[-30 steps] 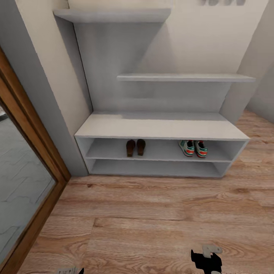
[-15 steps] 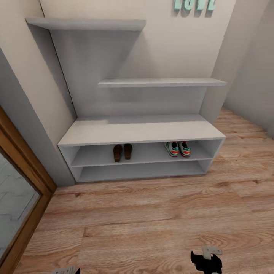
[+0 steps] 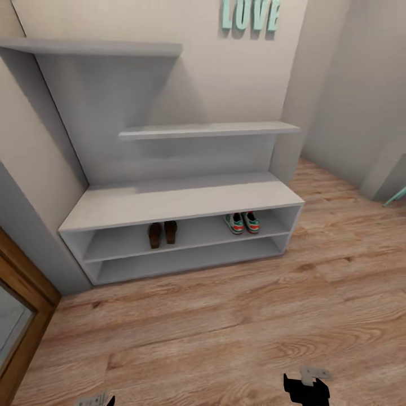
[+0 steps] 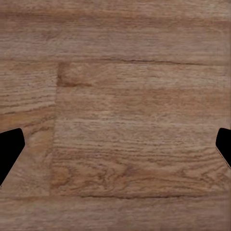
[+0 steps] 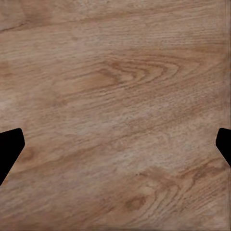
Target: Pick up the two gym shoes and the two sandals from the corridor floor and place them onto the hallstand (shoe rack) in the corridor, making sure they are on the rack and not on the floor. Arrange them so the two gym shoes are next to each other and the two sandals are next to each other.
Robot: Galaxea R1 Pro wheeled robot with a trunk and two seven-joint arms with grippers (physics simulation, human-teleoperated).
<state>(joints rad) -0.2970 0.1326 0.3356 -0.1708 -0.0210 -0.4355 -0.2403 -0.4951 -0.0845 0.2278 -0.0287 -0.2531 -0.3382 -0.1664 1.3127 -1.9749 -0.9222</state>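
Both pairs sit on the upper open shelf of the hallstand [image 3: 186, 200], none on the corridor floor [image 3: 225, 338]. The two sandals [image 3: 162, 234] stand side by side, touching or nearly so, toward the hallstand's wall-side end; the two gym shoes [image 3: 243, 222] are side by side toward its slanted end, well apart from the sandals. Paired like that, each kind is next to its mate, so I judge the arrangement done. My left gripper [image 4: 115, 149] is spread wide and empty, pointing down at bare planks; my right gripper [image 5: 115, 149] is likewise spread, nothing between its fingers. Both hang low in front of me, well short of the hallstand, because there's nothing left to carry.
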